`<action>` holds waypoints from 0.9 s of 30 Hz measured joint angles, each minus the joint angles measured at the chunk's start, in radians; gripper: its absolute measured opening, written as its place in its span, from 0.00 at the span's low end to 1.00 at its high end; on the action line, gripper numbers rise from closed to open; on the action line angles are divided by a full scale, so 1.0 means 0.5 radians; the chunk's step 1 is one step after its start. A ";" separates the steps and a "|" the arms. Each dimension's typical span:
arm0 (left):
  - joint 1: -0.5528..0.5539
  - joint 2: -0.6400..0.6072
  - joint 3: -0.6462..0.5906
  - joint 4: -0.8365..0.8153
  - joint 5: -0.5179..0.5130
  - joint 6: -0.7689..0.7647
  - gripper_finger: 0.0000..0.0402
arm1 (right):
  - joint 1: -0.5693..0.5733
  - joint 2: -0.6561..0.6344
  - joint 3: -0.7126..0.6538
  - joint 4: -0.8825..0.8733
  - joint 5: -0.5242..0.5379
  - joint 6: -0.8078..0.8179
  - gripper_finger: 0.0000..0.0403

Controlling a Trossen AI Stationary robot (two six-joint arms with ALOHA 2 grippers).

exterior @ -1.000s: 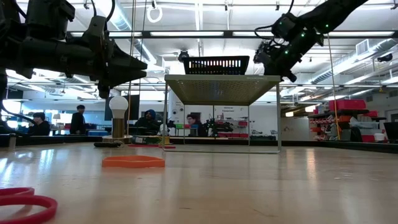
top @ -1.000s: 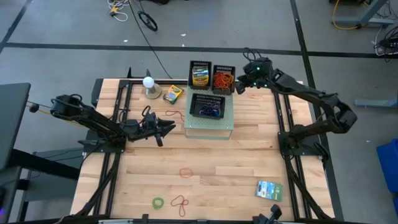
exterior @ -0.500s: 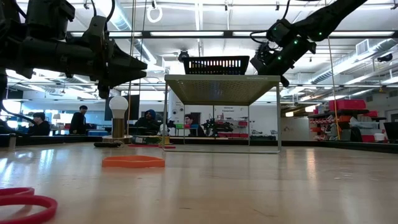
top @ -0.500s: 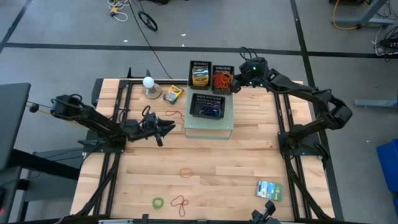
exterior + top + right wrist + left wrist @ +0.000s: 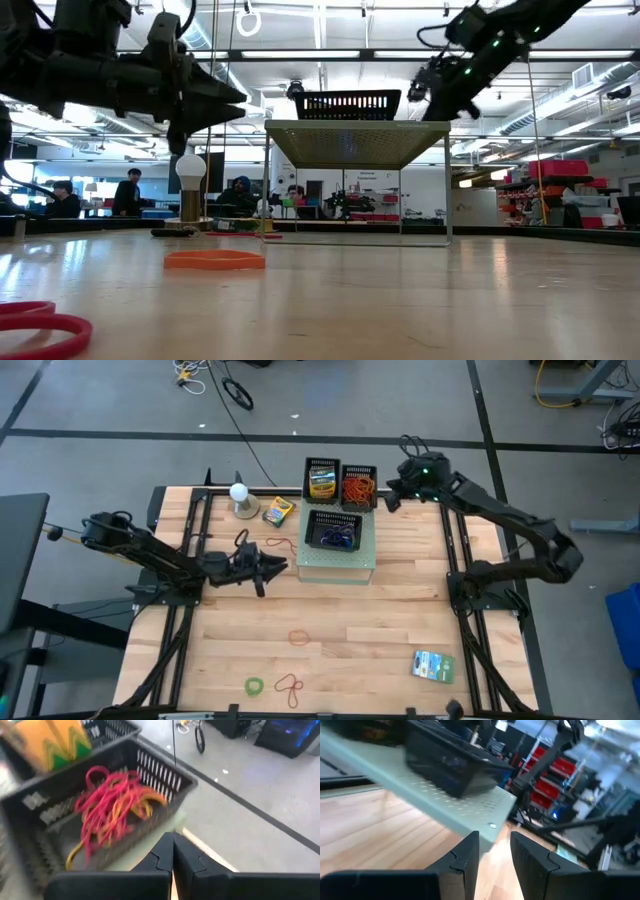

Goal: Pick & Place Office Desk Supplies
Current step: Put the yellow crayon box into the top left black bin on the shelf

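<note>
Right hand [image 5: 390,495], shut and empty, has pulled back from the rubber-band basket [image 5: 359,487]; drop likely finished. Left hand [image 5: 280,567] half-open, empty.

No legible text, label, brand, number or sign was found in any view. The crayon box [image 5: 55,740] in the basket ahead of the right gripper [image 5: 172,851] shows only yellow and green patterning. The flat packet [image 5: 433,665] on the table carries print too small to read.
</note>
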 joint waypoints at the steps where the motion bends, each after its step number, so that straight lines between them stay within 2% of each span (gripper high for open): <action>1: -0.004 0.000 0.026 -0.041 0.020 0.039 0.30 | 0.022 -0.057 0.000 -0.088 0.003 -0.008 0.01; 4: -0.060 0.001 0.102 -0.144 0.047 0.222 0.30 | 0.161 -0.225 0.000 -0.394 0.092 -0.029 0.01; 8: -0.196 0.001 0.133 -0.166 0.052 0.446 0.30 | 0.549 -0.443 -0.042 -0.717 0.385 0.048 0.01; 12: -0.313 0.001 0.133 -0.185 0.044 0.458 0.30 | 1.052 -0.681 -0.235 -0.813 0.568 0.428 0.00; 15: -0.380 0.001 0.133 -0.220 0.044 0.458 0.30 | 1.486 -0.761 -0.375 -0.926 0.696 0.808 0.00; 18: -0.413 0.001 0.133 -0.228 0.045 0.458 0.30 | 1.918 -0.717 -0.436 -1.066 0.752 1.216 0.00; 22: -0.419 0.001 0.133 -0.230 0.043 0.452 0.30 | 2.425 -0.534 -0.440 -1.170 0.776 1.692 0.01; 27: -0.419 0.001 0.133 -0.242 0.043 0.433 0.30 | 2.859 -0.297 -0.440 -1.207 0.636 2.189 0.10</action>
